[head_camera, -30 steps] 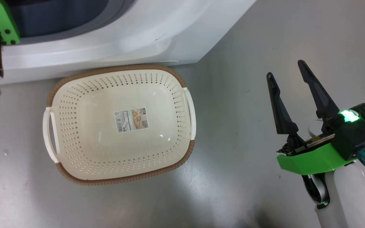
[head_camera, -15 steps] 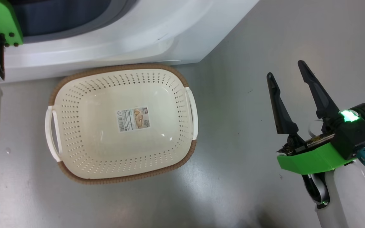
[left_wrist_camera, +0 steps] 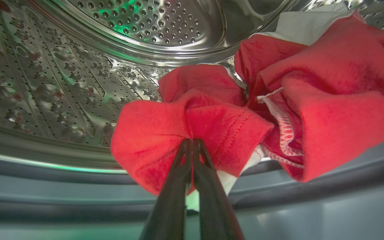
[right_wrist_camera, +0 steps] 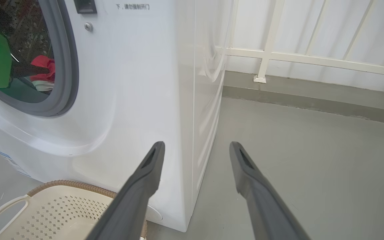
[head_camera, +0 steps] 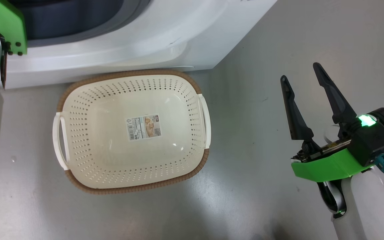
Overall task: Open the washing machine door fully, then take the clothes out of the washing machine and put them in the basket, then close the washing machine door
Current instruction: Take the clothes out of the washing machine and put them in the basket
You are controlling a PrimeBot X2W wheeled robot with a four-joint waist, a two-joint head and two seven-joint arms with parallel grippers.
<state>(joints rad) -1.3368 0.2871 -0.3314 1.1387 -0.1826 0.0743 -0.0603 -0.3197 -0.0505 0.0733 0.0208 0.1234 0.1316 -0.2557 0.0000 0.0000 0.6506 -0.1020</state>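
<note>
Inside the perforated steel drum (left_wrist_camera: 45, 83) of the washing machine (right_wrist_camera: 138, 83), the left gripper (left_wrist_camera: 192, 141) clamps its two dark fingers together on a fold of the clothes (left_wrist_camera: 328, 100). The bright red fabric, with white stitched trim and a white lining, is bunched at the drum's front edge. Part of it is draped over the grey rubber ring (right_wrist_camera: 68, 66). On the grey floor (head_camera: 262, 166) at the foot of the machine stands the basket (head_camera: 128, 74), cream with a brown woven-look rim and white side handles. Its far rim is just beside the white base, and a paper label (head_camera: 143, 126) shows on its bottom. To the right of the basket, well apart from it, the right gripper (head_camera: 300, 71) hovers over the floor, fingers spread wide with nothing between them. Beyond the machine's right side runs a white railing (right_wrist_camera: 312, 60).
</note>
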